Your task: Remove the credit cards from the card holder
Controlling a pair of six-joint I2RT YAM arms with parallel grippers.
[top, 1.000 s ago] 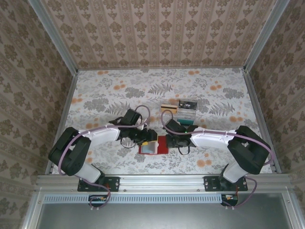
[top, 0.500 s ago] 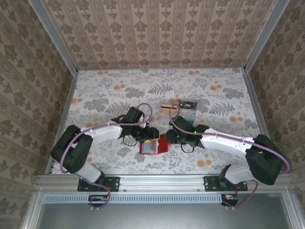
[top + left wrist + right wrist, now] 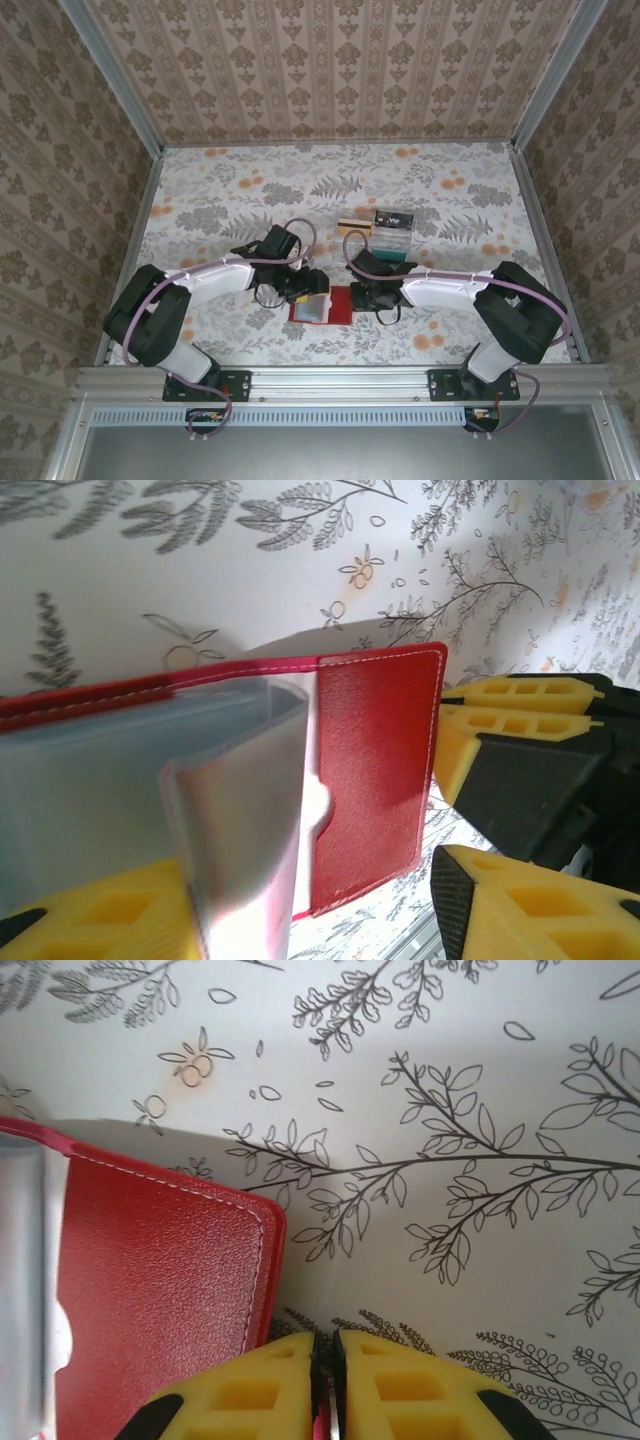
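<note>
The floral-covered bench (image 3: pixel 200 200) carried everything. At its near centre the red card holder (image 3: pixel 322 305) lay open. Credit cards (image 3: pixel 352 224) lay grouped farther back, apart from it. Whether any remained in the clear sleeve (image 3: pixel 240 810) I could not tell. The left fingers (image 3: pixel 100 920) stood moderately apart, straddling that sleeve and clamping nothing. The right fingers (image 3: pixel 260 1380) were pressed nearly together at the cover's right edge with a red sliver between them, seemingly a pinch on the card holder. Risks noted: so shallow a pinch could slip and let the cover fold over, and the left fingers, closing carelessly, could crease the sleeve.
</note>
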